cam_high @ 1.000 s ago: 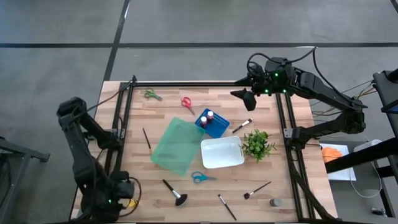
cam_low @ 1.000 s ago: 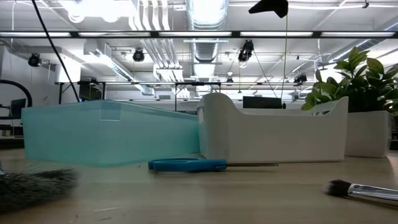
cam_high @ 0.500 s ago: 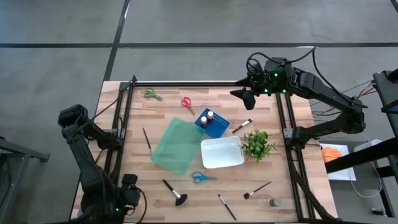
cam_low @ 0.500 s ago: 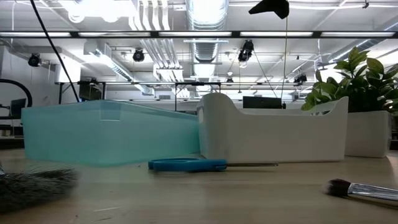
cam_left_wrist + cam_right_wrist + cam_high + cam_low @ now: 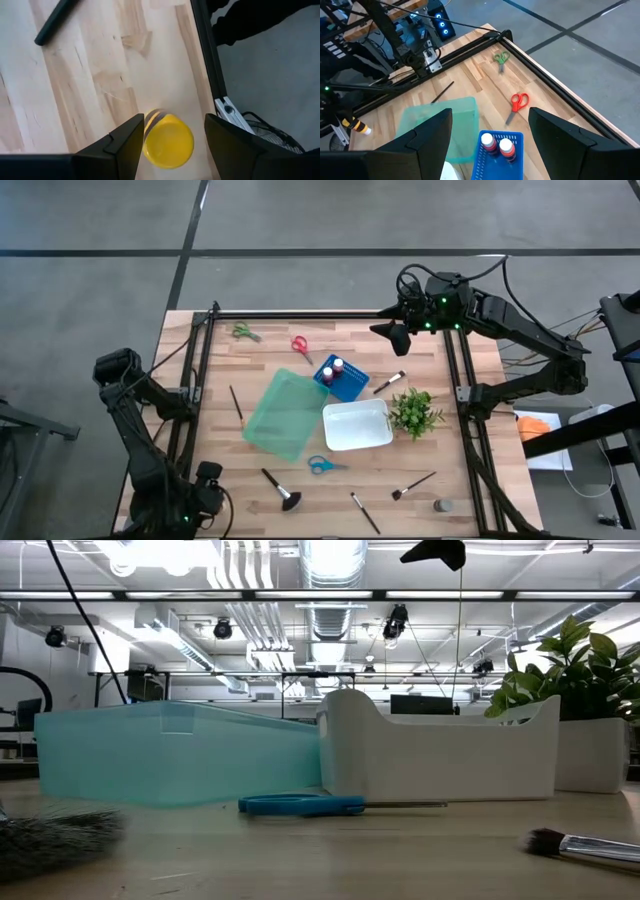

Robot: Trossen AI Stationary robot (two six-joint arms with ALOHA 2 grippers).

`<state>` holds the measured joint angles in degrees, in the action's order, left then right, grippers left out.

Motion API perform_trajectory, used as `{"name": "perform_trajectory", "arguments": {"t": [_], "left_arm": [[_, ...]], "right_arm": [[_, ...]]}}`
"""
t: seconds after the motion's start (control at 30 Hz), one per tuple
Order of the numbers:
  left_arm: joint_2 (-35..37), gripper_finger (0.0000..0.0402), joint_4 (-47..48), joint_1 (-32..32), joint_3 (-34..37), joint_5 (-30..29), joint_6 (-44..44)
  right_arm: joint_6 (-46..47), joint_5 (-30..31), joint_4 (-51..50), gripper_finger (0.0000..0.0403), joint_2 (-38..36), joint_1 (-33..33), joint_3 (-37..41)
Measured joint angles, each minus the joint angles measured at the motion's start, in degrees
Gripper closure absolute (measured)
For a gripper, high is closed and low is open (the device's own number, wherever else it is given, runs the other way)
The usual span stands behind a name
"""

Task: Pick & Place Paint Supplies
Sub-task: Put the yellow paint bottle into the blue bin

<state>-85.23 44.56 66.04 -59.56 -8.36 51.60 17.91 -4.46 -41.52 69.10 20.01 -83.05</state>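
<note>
**High view: both arms wait at opposite corners, supplies scattered**

The left gripper (image 5: pixel 207 492) sits at the lower left, its fingers apart around a yellow-capped bottle (image 5: pixel 168 140) standing on the surface (image 5: pixel 260 360). The right gripper (image 5: pixel 393 333) hangs at the upper right, fingers apart and empty. Two white-capped bottles (image 5: pixel 332 368) stand in the blue basket (image 5: pixel 350 384) at centre. Brushes (image 5: pixel 412 485) lie along the lower edge, and blue scissors (image 5: pixel 322 465) lie below the white bin (image 5: pixel 356 426).

No legible text or labels.

Brushes (image 5: pixel 281 489), red scissors (image 5: pixel 301 347), green scissors (image 5: pixel 243 332) and blue scissors (image 5: pixel 323 465) lie scattered flat; two white-capped bottles (image 5: pixel 332 369) stand in the blue basket (image 5: pixel 350 385).
</note>
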Motion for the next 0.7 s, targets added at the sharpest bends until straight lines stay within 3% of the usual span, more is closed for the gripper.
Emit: {"name": "perform_trajectory", "arguments": {"t": [0.7], "left_arm": [[0.0, 0.0199, -0.2, 0.3, 1.9, 1.3, -0.6]], "right_arm": [[-0.5, 1.0, 0.0, 0.0140, 0.0, 0.0, 0.0]]}}
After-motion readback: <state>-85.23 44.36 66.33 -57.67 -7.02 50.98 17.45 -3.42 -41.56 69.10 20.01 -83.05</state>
